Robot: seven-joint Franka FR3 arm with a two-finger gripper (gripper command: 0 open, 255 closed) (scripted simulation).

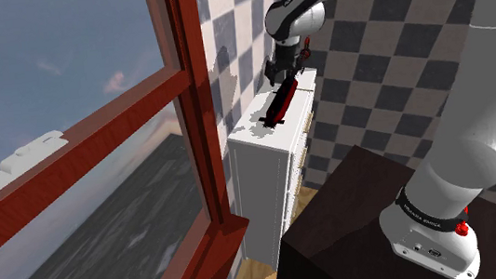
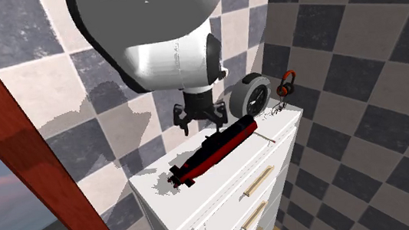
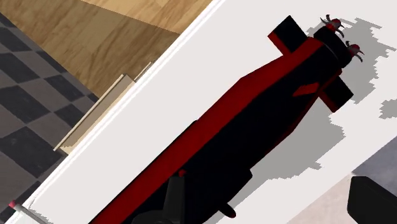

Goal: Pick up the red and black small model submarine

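— Well, where was the gripper (image 2: 201, 123)?
— It hung just above the submarine (image 3: 254, 121), fingers spread and clasping nothing.
— And the submarine itself?
— It lay flat on top of the white dresser (image 2: 231, 165), a shadow under its finned tail.
— Which step, then?
— The approach, I judged; no lift had begun. The next move called for coming down with the narrow hull between the fingers, then closing. Past its nose stood a round grey thing (image 2: 249, 97) and headphones (image 2: 288, 84), so a shove that way looked risky.
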